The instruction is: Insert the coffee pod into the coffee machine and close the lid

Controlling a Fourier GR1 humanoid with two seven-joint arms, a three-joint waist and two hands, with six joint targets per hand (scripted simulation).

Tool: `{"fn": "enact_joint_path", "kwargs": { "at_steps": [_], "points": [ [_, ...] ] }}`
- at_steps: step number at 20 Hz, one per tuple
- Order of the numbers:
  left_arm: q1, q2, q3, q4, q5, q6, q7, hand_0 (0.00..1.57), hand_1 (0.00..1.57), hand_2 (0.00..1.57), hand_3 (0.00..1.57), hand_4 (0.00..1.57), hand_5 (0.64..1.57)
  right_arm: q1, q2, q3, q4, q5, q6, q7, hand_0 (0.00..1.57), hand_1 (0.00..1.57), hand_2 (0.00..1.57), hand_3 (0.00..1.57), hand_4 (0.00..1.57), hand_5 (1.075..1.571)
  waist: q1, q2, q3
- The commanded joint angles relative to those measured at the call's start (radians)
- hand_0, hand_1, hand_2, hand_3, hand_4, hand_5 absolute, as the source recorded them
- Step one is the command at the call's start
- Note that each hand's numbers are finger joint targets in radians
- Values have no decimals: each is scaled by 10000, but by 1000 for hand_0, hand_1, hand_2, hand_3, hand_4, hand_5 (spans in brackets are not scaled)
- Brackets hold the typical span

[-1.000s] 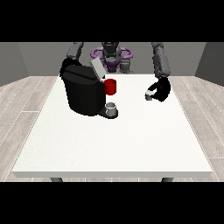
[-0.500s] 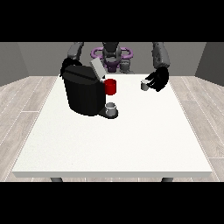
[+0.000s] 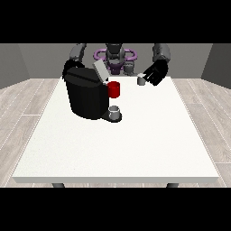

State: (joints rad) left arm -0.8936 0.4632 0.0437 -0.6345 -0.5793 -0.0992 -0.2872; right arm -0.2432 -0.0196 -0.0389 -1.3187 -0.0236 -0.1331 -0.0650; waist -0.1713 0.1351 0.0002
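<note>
A black coffee machine (image 3: 85, 97) stands on the white table (image 3: 117, 144) at the left, its grey lid (image 3: 100, 71) tilted up and open. A red part (image 3: 114, 89) sticks out at its front, and a small grey cup (image 3: 114, 111) sits on its base. The hand at the view's right (image 3: 155, 73) is raised above the table's far side, fingers curled round a small grey coffee pod (image 3: 141, 80). It is to the right of the machine and well apart from it. The hand at the view's left is partly hidden behind the machine.
The robot's torso (image 3: 115, 58) stands behind the table's far edge. Wooden floor surrounds the table.
The hand at the view's right has risen and moved left towards the machine, carrying the pod. The machine and its lid have not moved.
</note>
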Motion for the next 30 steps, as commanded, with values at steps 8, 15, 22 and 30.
{"fn": "enact_joint_path", "kwargs": {
  "at_steps": [8,15,22,30],
  "points": [
    [-1597,-241,560,168,32,-15,1672,1272,1272,1307,1244,512,1571,-233,184,1210,-713,-52,-510,730,0,0,0,0,521,1571,-1019,-123,-5],
    [-2207,186,640,-49,-75,-301,1429,1264,1264,1319,1251,516,1571,-642,-129,261,-575,-30,-90,399,0,0,0,0,511,1571,-1049,585,0],
    [-2725,302,724,37,-125,-531,1488,1265,1265,1297,1236,485,1571,-816,-388,-16,-698,-128,27,262,0,0,0,0,520,1571,-1246,1021,2],
    [-2920,-268,472,-32,-443,-237,1681,1326,1326,1335,1233,503,1571,-1707,-433,-437,-383,-48,-512,572,0,0,0,0,480,1571,-876,1328,1]
  ]
}}
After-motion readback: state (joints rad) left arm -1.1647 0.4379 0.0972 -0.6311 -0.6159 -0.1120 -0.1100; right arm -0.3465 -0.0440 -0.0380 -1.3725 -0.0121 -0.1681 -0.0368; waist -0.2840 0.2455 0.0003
